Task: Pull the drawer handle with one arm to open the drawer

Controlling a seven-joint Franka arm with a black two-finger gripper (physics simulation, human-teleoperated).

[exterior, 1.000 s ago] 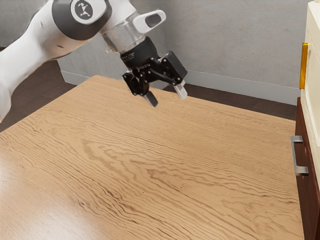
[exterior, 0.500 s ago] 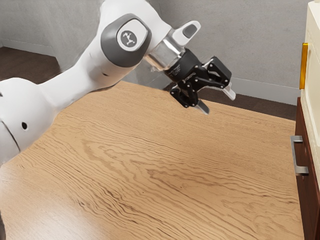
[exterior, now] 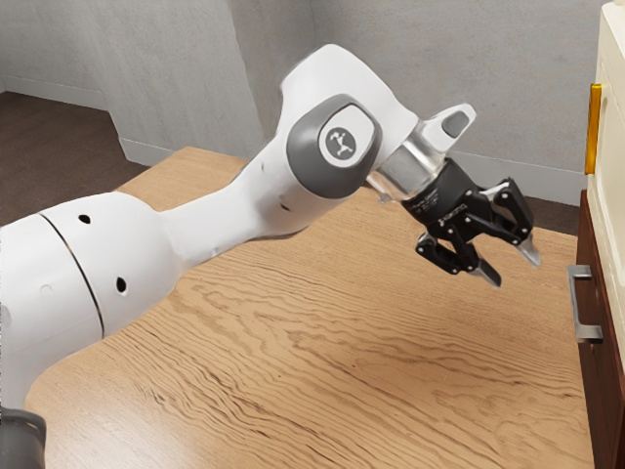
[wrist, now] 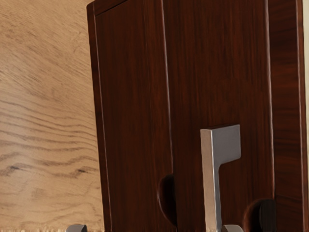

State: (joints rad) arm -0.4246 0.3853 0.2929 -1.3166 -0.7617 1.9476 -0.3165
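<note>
My gripper (exterior: pixel 512 275) hangs above the table, open, its fingers angled down toward the exterior view's right. A gap separates it from the grey metal handle (exterior: pixel 576 305) on the dark brown drawer front (exterior: pixel 598 362). In the wrist view the handle (wrist: pixel 208 179) stands out from the reddish-brown drawer front (wrist: pixel 219 72), its lower part cut off by the picture's edge. Between the tips of my gripper (wrist: pixel 154 229) there is nothing held. The drawer looks closed.
The wooden table (exterior: pixel 391 391) stretches below the arm up to the cabinet. Above the brown drawer is a cream cabinet part (exterior: pixel 612 117) with a yellow handle (exterior: pixel 593 129). A grey wall (exterior: pixel 469 68) stands behind.
The arm has extended toward the exterior view's right, bringing my hand lower and much closer to the drawer handle. The gripper has stayed open, and the drawer has not moved.
</note>
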